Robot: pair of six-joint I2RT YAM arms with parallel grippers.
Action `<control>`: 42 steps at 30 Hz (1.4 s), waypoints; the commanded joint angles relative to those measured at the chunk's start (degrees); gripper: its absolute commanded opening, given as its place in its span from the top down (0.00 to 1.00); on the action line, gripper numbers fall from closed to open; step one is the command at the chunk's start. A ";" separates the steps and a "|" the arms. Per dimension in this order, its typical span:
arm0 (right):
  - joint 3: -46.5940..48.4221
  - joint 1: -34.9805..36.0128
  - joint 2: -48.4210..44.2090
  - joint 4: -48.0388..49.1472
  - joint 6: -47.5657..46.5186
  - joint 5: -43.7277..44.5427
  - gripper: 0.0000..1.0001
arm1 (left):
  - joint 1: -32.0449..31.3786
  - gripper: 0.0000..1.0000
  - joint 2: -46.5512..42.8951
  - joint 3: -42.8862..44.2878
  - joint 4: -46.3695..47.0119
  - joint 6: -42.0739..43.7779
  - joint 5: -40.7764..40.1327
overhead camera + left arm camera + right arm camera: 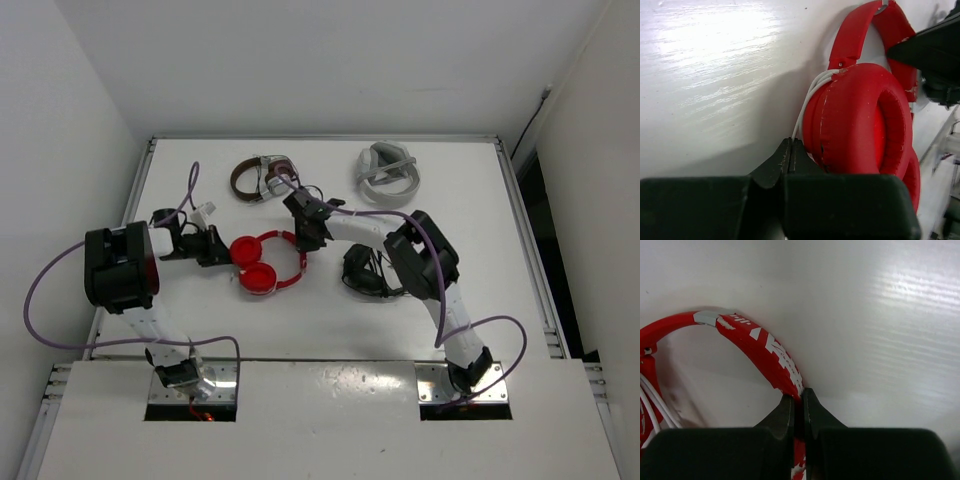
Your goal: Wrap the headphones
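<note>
Evidently winding was in hand: the headphones [268, 262] lay mid-desk [330, 330], the right tool [799, 399] clenched on the headband [765, 347], the left tool [791, 150] pinching the cable [807, 97] beside an ear cup [860, 125]. Next, the left likely needed to let go of the cable and the right to release the headband.

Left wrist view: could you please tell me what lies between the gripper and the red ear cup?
The thin white cable, pinched in the shut left gripper, curves up around the ear cup, as that view shows.
</note>
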 commanded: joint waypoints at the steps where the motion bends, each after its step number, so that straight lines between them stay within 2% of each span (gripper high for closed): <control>1: 7.53 0.19 1.47 5.38 5.38 6.20 1.00 | 1.01 0.98 1.23 1.05 -1.95 1.37 1.26; 4: 8.08 0.81 2.53 5.37 5.38 8.49 1.00 | 1.62 0.93 3.16 2.27 -2.48 1.99 0.03; 9: 8.60 1.43 3.59 5.29 5.91 10.25 1.00 | 2.15 0.77 7.12 3.77 -6.17 2.07 -1.20; 16: 9.22 2.48 4.73 5.29 6.43 10.87 1.00 | 5.21 0.72 -1.04 0.87 -6.69 4.18 -8.66; 18: 9.22 2.48 4.73 5.81 6.43 10.87 0.98 | 5.76 0.71 -4.03 0.17 -6.70 4.18 -8.67; 19: 9.22 3.09 5.25 5.81 5.91 10.87 0.91 | 6.36 0.71 -6.04 0.17 -7.48 4.88 -10.24; 21: 8.70 3.10 4.73 5.81 5.91 10.87 0.87 | 7.07 0.71 -8.41 0.17 -7.49 5.50 -10.86; 30: 1.23 4.15 -1.23 8.98 3.71 9.82 0.36 | 9.36 0.68 -17.57 2.01 -7.49 6.56 -13.42; 35: -6.14 4.15 -9.93 13.63 0.38 9.81 0.29 | 9.89 0.66 -21.17 4.82 -8.02 5.77 -14.82; 38: -7.57 3.63 -17.05 14.25 -7.08 9.29 0.29 | 10.41 0.63 -24.51 7.37 -9.85 5.76 -14.92; 39: -8.18 3.63 -18.81 14.86 -13.63 8.59 0.29 | 10.41 0.61 -25.82 9.11 -11.08 6.37 -14.39; 41: -8.18 2.76 -24.06 14.26 -19.82 8.58 0.26 | 9.62 0.42 -26.89 10.36 -13.63 7.08 -14.90; 42: -8.18 1.88 -25.93 14.25 -25.59 5.54 0.21 | 8.32 0.35 -26.89 10.36 -14.25 8.04 -14.91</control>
